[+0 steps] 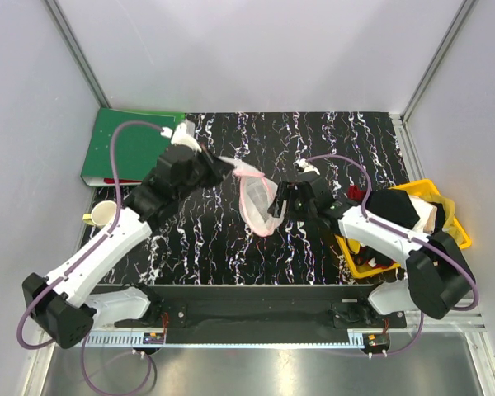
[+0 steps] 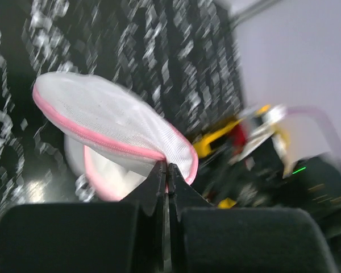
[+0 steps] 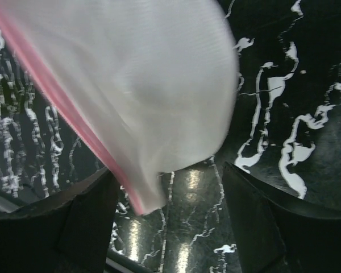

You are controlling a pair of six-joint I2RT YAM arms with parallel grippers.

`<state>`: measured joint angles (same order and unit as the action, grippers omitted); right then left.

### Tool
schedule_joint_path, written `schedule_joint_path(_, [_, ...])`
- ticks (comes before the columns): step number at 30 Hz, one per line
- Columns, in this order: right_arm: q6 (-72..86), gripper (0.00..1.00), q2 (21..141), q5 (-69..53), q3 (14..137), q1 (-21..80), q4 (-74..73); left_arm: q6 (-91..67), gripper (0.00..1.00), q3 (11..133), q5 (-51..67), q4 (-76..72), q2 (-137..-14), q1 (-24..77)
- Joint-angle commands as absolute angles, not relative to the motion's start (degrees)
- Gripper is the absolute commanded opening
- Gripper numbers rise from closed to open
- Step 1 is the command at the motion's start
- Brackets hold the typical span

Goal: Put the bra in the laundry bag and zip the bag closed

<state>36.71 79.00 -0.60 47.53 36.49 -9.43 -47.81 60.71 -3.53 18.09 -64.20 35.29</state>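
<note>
laundry bag (image 1: 256,202) pinched by left gripper (image 2: 166,165), right gripper (image 3: 169,172) open

the laundry bag is clamped at its pink rim by the left gripper, jaws closed tight on it, & is held up over the black marbled table (image 1: 313,140), mid-scene. the right gripper is seen w/ jaws wide apart. the bag's lower edge hangs between its fingers (image 3: 85,227), no grip shown. black fabric, apparently the bra (image 1: 393,208), is seen on the clothes (image 1: 433,216) in the yellow basket (image 1: 436,191) at the right, well apart from the bag.

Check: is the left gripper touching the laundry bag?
Touching. The left wrist view shows the left gripper shut, its fingertips pinching the pink rim of the laundry bag, with no gap between them.
</note>
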Motion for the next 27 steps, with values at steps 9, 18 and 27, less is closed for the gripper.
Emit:
schedule_joint_path(9, [29.62,0.66,88.49,1.69,56.33,36.65,-8.27,-60.12,0.00,75.58,-7.29,23.99,-74.80,32.43])
schedule_joint_path(18, [31.02,0.00,91.58,-12.08,58.89,36.74,-6.50,-52.93,0.00,78.74,-10.11,27.24,-71.63,32.70])
schedule_joint_path(27, [38.05,0.00,90.96,-28.91,56.95,36.74,-6.07,-29.38,0.00,104.24,-5.30,34.35,-92.34,32.35])
